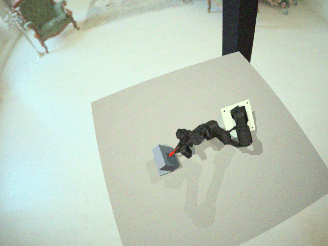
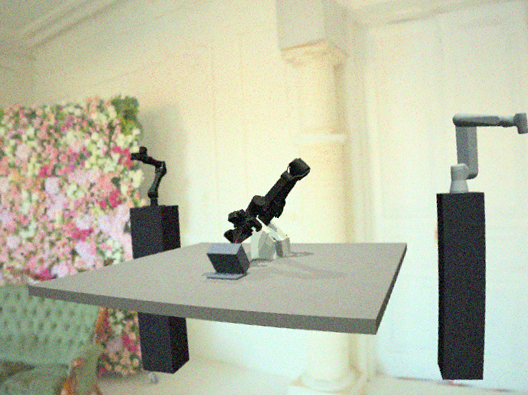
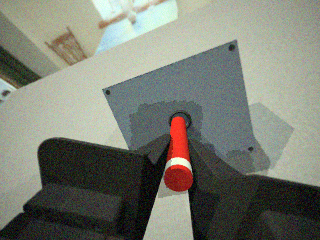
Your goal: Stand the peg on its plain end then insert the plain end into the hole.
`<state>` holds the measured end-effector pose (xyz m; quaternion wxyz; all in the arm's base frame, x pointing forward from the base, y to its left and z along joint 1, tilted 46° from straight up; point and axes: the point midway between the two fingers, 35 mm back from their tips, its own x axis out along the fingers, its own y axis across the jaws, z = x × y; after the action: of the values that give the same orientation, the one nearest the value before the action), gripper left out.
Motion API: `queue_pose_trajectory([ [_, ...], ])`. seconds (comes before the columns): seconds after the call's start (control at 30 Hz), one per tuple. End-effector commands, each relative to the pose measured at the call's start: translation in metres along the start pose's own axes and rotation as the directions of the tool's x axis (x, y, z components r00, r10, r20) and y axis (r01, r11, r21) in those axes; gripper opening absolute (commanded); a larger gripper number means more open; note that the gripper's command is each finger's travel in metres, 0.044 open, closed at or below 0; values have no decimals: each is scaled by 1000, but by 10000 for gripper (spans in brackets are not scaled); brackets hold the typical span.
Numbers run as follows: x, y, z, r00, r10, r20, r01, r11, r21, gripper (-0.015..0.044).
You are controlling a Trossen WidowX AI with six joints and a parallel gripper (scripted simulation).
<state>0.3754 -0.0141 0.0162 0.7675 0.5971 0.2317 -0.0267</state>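
Peg (image 3: 178,150), red with its white band near the end closest to the wrist camera, is pinched between the jaws (no "gripper" point needed beyond this one: gripper (image 3: 172,165)); its plain end sits at the mouth of the hole (image 3: 180,120) in the sloped panel (image 3: 210,85), apparently just entering, though how deep it has gone cannot be told; the panel block rests on the worktop (image 1: 238,169), left of the arm's white base plate (image 1: 247,103) in the top view.

Risks, as I judge them: if the peg's axis drifts off the hole's direction, the tip could jam on the rim and the peg could slip back through the jaws; letting go before it bottoms out could let it tip out; a sideways retreat could drag it free.

The wrist view alone shows the band, the hole and their alignment; the top view shows only a red sliver (image 1: 173,152) meeting the panel; the exterior view gives the arm's steep downward reach and the panel's slope, but hardly any peg.
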Motion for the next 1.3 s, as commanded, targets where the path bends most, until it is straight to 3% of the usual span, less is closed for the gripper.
queue_pose_trajectory([
  [0.0, 3, -1, 1, 1000, 0, 1, 0, 1000, 0, 0],
  [1.27, 24, -2, 2, 1000, 1, 2, -1, 1000, 0, 0],
])
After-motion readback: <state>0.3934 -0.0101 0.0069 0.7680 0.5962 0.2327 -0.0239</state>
